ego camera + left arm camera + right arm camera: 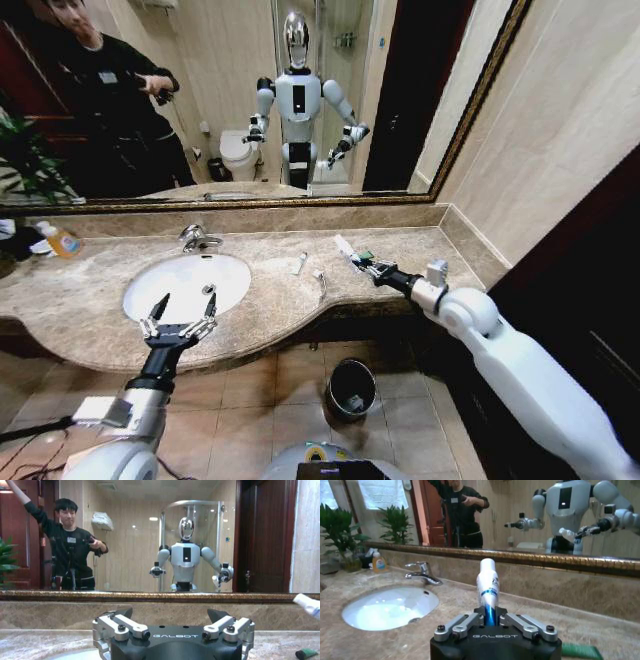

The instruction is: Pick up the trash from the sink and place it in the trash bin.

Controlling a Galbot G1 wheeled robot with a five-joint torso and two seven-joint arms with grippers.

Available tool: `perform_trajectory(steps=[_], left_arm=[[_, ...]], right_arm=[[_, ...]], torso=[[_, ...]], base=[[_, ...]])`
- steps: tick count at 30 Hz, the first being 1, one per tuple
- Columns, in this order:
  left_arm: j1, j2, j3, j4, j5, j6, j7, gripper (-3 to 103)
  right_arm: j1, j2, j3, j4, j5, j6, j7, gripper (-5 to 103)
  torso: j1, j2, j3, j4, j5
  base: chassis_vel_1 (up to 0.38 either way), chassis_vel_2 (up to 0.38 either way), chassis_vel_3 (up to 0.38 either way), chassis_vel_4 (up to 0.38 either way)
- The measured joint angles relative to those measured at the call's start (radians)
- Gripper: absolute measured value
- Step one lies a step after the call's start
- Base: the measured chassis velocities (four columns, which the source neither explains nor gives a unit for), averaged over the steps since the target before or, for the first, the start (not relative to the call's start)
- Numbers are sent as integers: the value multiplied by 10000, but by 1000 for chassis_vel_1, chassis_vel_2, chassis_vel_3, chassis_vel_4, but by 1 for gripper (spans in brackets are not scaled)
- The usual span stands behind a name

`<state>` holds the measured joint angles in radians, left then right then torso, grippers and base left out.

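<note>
Head view | right gripper [368, 266] clamps white-and-blue tube [346, 248] above counter [400, 245], right of sink [186, 284] | left gripper [180, 318] spread wide at basin's front rim | trash bin [350, 391] on floor below

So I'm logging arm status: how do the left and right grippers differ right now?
The left gripper is open and holds nothing; the right gripper is shut on a white tube. The left gripper hovers at the sink; the right is over the counter beyond it. Both are black Galbot grippers.
</note>
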<state>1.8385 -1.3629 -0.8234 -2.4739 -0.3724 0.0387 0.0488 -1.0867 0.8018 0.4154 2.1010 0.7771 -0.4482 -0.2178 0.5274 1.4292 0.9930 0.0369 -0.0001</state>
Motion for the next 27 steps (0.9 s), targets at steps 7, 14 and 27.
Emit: perform_trajectory(steps=[7,14,27], left_arm=[[0,0,0,0,0,0,0,100],[0,0,0,0,0,0,0,100],[0,0,0,0,0,0,0,100]], right_arm=[[-2775,948,1248,724,-895,467,-621,12],[-4558,2120,1688,338,-2086,1575,-1656,12],[-5114,3389,1341,-1805,-3226,3054,-2451,12]], torso=[[0,0,-1,-1,1],[0,-1,-1,-1,1],[0,-1,0,0,2]], base=[[0,0,0,0],[0,0,0,0],[0,0,0,0]])
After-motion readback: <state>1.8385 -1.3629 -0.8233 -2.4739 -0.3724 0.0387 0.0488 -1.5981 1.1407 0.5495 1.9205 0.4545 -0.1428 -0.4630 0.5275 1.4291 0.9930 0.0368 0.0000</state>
